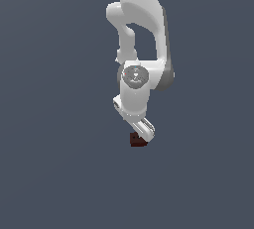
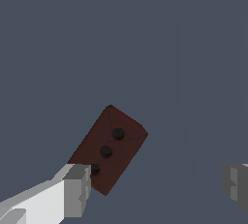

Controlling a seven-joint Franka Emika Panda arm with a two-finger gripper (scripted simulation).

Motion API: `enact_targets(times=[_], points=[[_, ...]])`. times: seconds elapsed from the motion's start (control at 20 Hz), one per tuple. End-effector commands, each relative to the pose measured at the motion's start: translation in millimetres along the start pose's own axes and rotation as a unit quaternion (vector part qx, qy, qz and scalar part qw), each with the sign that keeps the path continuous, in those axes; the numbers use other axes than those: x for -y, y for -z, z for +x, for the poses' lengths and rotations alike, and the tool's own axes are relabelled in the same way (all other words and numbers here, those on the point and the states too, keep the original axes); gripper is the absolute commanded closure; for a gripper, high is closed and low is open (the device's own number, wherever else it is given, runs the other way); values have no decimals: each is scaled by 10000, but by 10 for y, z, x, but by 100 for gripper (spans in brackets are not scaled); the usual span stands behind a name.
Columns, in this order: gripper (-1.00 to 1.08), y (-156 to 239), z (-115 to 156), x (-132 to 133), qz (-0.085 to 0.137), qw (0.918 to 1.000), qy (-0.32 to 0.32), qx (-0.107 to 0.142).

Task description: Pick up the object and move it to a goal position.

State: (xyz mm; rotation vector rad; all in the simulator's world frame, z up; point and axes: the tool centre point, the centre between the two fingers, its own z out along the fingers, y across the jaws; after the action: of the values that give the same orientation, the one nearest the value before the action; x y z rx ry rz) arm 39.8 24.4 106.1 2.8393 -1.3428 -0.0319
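Note:
The object [image 2: 110, 148] is a small dark reddish-brown block with three dark dots in a row on its upper face. It lies at an angle on the grey floor. My gripper [image 2: 155, 186] is open, its jaws much wider apart than the block. One finger [image 2: 75, 189] overlaps the block's near corner; the other finger [image 2: 236, 182] stands far off with bare floor between. In the exterior view the object [image 1: 138, 140] peeks out just under the white hand, and the gripper [image 1: 141, 135] hangs right above it, fingertips hidden.
A plain dark grey floor [image 1: 54, 173] surrounds the block on all sides. The white arm [image 1: 141, 34] rises above the hand. No goal marker shows in either view.

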Motion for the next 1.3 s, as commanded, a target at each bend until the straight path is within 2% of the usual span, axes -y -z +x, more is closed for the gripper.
enact_targets(times=[0.0, 0.4, 0.85, 1.25], points=[[-92, -31, -3, 40, 6, 9995, -331, -6], [-92, -129, -17, 168, 25, 9908, -1354, -27], [-92, -228, -39, 297, 51, 9714, -2374, -54], [-92, -277, -52, 362, 67, 9580, -2867, -69]])
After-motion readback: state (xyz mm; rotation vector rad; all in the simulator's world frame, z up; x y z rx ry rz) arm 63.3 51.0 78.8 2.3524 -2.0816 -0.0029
